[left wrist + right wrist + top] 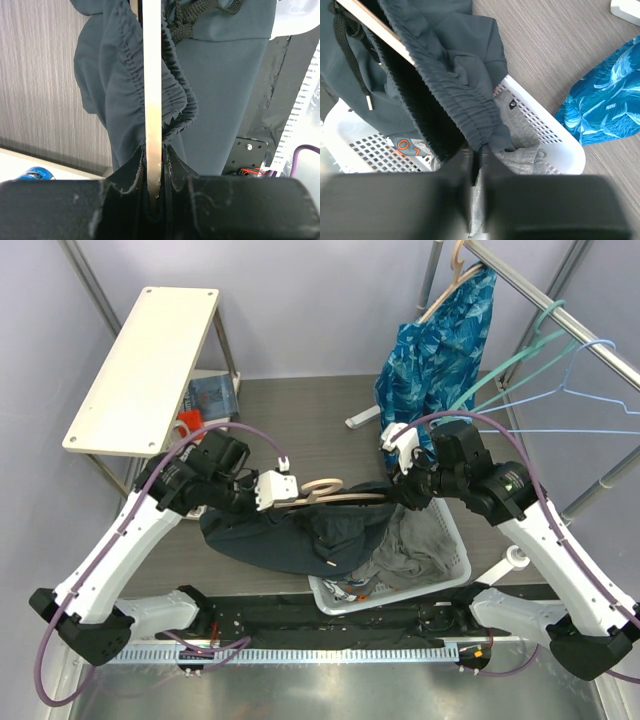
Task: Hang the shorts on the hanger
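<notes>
Shorts, seen from above, drape over the hanger, held up between both arms; we judge the waistband wants spreading evenly along the bar. At the left wrist, the left gripper pinches the smooth pale bar, gathered elastic bunched round it. At the right wrist, the right gripper, fingers nearly together, nips the ruched navy waistband over a perforated white basket.

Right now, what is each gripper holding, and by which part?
The left gripper clamps the light beige wooden hanger by a flat straight section; the right gripper pinches the dark navy fabric shorts at the elastic waistband.
</notes>
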